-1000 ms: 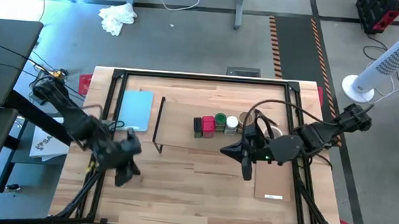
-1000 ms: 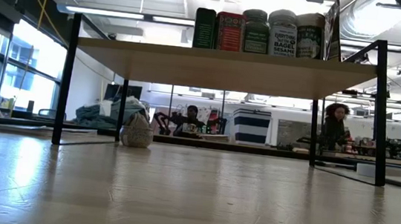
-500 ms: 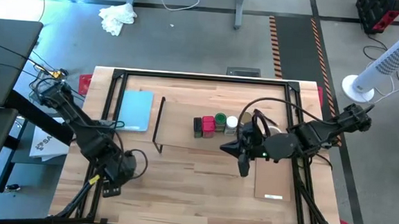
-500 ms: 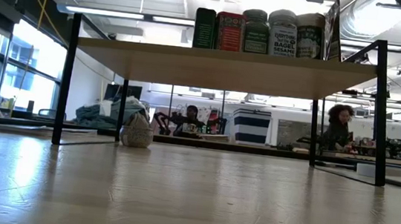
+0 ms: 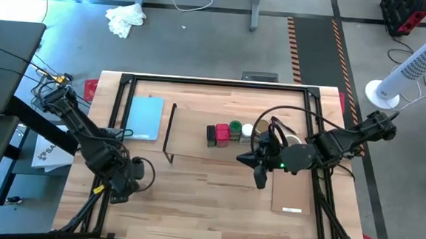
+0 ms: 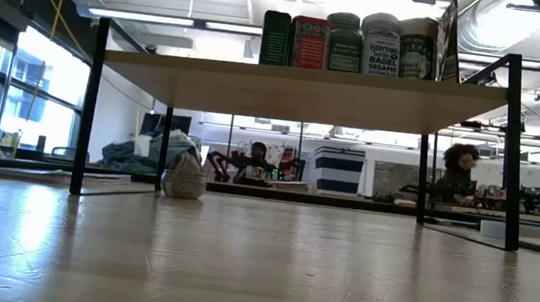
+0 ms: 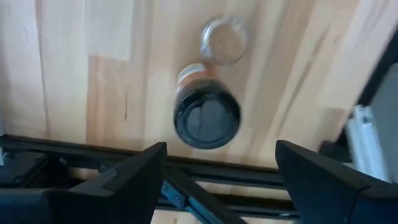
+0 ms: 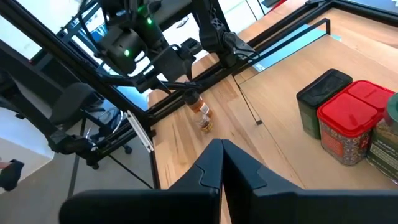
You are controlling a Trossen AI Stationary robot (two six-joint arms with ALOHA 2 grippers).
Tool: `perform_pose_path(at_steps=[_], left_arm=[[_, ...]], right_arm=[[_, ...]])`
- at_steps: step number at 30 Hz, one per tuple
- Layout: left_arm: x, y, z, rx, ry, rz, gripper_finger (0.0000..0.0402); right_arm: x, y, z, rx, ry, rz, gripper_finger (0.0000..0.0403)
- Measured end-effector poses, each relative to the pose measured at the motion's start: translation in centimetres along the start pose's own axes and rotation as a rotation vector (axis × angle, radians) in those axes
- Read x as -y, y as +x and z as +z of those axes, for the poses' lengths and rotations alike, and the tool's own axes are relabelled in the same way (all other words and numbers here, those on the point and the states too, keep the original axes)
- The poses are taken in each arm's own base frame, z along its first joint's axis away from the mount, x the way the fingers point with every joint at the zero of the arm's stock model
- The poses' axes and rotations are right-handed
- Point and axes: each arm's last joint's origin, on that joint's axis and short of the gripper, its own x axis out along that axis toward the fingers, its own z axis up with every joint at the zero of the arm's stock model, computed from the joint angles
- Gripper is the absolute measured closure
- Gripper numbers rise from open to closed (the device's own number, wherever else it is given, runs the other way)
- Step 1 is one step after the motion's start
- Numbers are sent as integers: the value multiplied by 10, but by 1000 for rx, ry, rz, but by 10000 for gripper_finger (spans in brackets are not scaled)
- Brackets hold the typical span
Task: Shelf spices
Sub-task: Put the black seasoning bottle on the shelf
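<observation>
Several spices stand in a row on the shelf point(image 6: 297, 88): a dark green tin point(image 6: 276, 38), a red tin point(image 6: 309, 42) and three jars, the middle one point(image 6: 379, 44) white-topped. A dark-topped jar point(image 7: 206, 121) stands upright on the table near its left edge, next to a small clear jar point(image 7: 224, 40). My left gripper point(image 7: 227, 177) hangs open above the dark-topped jar, pointing down, one finger on either side and clear of it. My right gripper point(image 5: 260, 178) is shut over the shelf's near edge, holding nothing.
A light-blue pad point(image 5: 145, 117) lies at the far left, and a thin pale board point(image 5: 291, 191) lies at the near right. Black frame rails point(image 5: 104, 202) run along the table's sides. A rounded object point(image 6: 184, 175) sits under the shelf. People point(image 6: 459, 171) are in the room behind.
My left gripper has moved a little toward the table's left edge and downward, and has tipped from a slant to pointing straight down over the dark-topped jar. The right arm and the spices on the shelf have kept still.
</observation>
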Motion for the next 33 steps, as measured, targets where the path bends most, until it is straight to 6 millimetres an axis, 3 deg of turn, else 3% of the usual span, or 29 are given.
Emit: perform_pose_path(at_steps=[12, 23, 33], left_arm=[[1, 26, -6, 30, 15, 22, 105], [-1, 28, -4, 96, 35, 67, 105], [-3, 47, -7, 68, 77, 41, 105]], right_arm=[[0, 0, 0, 2, 11, -4, 403], [2, 0, 0, 22, 34, -43, 403], [3, 0, 0, 30, 41, -55, 403]])
